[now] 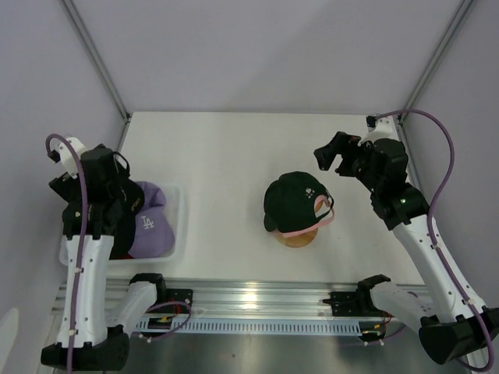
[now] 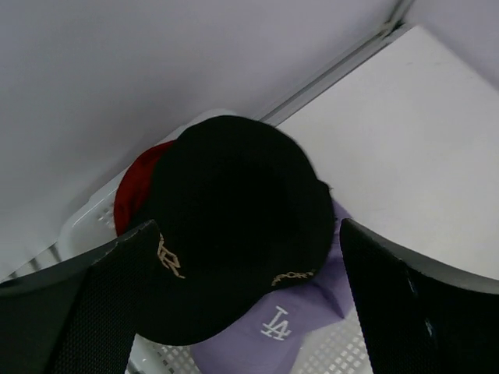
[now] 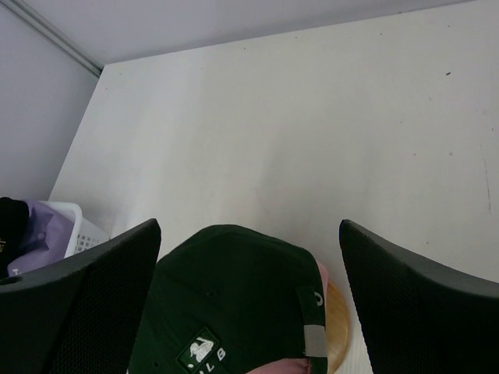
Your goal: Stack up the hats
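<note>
A dark green cap [image 1: 295,199] sits on top of a pink cap [image 1: 322,221] on the round wooden stand [image 1: 297,238] mid-table; it also shows in the right wrist view [image 3: 234,304]. A black cap with gold emblem [image 2: 234,218] lies on a lavender cap [image 2: 273,335] and a red cap [image 2: 134,191] in the white basket [image 1: 178,222] at the left. My left gripper [image 2: 249,312] is open and empty well above the black cap. My right gripper [image 1: 331,156] is open and empty, above and behind the green cap. No white cap is in view.
The white mesh basket [image 2: 86,222] stands at the table's left edge near the wall. A metal rail [image 1: 257,300] runs along the near edge between the arm bases. The enclosure walls close in the table on three sides.
</note>
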Robot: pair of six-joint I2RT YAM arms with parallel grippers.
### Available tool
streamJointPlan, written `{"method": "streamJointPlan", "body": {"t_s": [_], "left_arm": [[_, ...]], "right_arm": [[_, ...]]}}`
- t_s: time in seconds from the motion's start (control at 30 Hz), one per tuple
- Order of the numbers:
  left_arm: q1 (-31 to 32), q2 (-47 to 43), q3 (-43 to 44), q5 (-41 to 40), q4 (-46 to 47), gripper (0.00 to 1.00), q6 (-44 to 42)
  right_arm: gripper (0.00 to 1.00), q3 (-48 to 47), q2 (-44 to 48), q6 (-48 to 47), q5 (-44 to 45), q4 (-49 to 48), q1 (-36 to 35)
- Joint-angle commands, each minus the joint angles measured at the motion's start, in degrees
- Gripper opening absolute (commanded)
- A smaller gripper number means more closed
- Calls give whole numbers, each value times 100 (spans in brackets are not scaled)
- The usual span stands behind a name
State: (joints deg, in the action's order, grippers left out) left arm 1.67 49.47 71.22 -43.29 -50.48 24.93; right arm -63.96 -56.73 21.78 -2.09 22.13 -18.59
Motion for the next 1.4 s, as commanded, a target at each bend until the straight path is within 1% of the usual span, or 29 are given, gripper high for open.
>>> {"method": "streamJointPlan", "body": {"t_s": [0.0,0.13,0.27,0.37,0.43,0.47,0.5,0.57,0.6,0.63,0.67,0.7,0.73,0.8,0.93,1.03,1.07,1.1,1.17,1.2,1.27,1.3,1.37], "left_arm": [[-676,395,-398,330,108,100,-23],[-712,870,-636,5,319,99,-146],[-747,1126,-908,163,609,96,-321],[-861,1152,-1119,145,916,90,-488],[-1036,1100,-1251,364,1145,82,-594],[-1090,1091,-1268,452,1206,76,-664],[-1134,1082,-1286,557,1242,63,-673],[-1143,1047,-1313,619,1295,49,-778],[-1143,1038,-1330,681,1312,33,-814],[-1143,1012,-1321,725,1295,20,-823],[-1143,925,-1304,777,1260,8,-805],[-1143,863,-1278,865,1251,1,-840],[-1151,775,-1260,1144,1268,1,-901],[-1152,513,-1216,1383,1269,1,-1042],[-1125,19,-839,2190,1181,1,-1332],[-1003,-166,-488,2473,953,1,-1402],[-915,-183,-304,2692,909,1,-1429],[-610,-184,-102,2833,795,0,-1455],[-213,-79,101,3158,654,1,-1552],[441,-17,459,3316,549,1,-1587],[1069,211,673,3300,487,1,-1684],[1611,290,926,3457,539,1,-1693],[2072,439,981,3660,757,1,-1632]], "right_arm": [[100,112,-66,-227,-90,-631,-13],[100,165,-224,-262,-142,-640,-13],[99,525,-172,-280,-450,-1104,-4],[100,745,-58,-271,-407,-1412,-13],[100,771,-23,-306,-319,-1440,-13],[99,771,-14,-323,-301,-1422,-13],[99,763,-14,-332,-292,-1413,-4],[100,745,-22,-376,-231,-1413,-13],[99,728,-31,-385,-205,-1413,-13],[99,719,-31,-394,-170,-1396,-13],[99,684,-40,-403,-152,-1387,-13],[99,666,-31,-411,-134,-1387,-13],[100,657,-22,-411,-108,-1387,-4],[99,640,-5,-411,-55,-1369,-4],[100,604,48,-306,374,-1255,39],[100,604,74,-166,332,-1237,162],[99,613,92,-131,280,-1255,206],[100,613,92,-69,279,-1246,302],[100,613,101,10,279,-1203,382],[100,622,101,106,279,-1159,426],[100,613,127,230,323,-992,610],[100,631,153,308,323,-948,689],[100,692,258,476,236,-808,988]]}}
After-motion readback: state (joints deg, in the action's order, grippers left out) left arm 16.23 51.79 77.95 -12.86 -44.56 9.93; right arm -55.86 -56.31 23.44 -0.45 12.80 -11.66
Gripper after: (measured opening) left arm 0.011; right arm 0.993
